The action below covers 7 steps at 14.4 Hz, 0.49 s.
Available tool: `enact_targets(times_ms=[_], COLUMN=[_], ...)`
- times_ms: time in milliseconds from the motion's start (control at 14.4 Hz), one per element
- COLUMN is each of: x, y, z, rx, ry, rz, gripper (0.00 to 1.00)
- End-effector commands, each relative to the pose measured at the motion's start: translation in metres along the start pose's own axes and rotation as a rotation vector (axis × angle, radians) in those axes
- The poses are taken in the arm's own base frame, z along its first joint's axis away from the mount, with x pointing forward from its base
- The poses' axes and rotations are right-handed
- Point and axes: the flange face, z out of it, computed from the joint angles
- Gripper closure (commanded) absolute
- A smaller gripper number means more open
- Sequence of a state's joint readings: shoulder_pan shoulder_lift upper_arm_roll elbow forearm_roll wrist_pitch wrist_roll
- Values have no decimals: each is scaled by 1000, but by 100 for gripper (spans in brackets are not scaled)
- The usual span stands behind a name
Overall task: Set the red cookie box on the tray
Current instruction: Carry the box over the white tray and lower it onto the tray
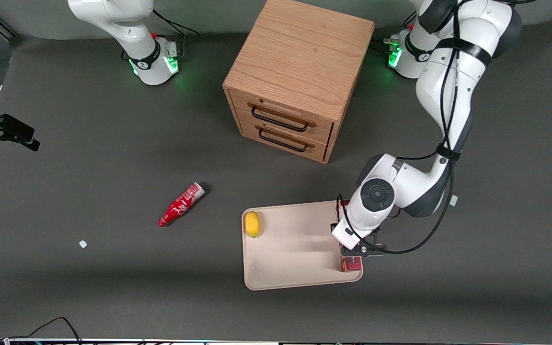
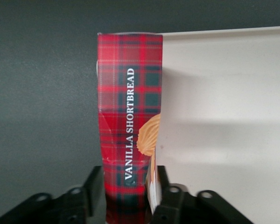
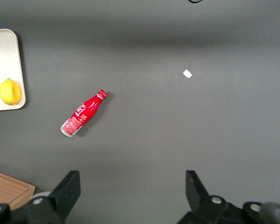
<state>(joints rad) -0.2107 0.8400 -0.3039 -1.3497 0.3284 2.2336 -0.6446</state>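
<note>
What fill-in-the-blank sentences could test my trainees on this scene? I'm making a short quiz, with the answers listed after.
1. The gripper is shut on the red cookie ____.
2. The yellow fruit lying on the tray is a ____.
3. The wooden cabinet has ____ drawers with black handles.
4. The soda bottle lies on its side on the table, not on the ____.

Missing words: box; lemon; two; tray.
</note>
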Motion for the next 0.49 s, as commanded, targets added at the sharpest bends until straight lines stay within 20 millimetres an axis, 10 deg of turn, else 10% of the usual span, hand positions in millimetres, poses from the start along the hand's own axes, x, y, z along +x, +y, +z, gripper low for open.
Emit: enact_targets(times_ms=[0,417], x=[5,14], y=[3,-34], z=[-14,-103], rx=[6,-37], ry=[28,76], rz=[-13,-89], gripper=[0,0])
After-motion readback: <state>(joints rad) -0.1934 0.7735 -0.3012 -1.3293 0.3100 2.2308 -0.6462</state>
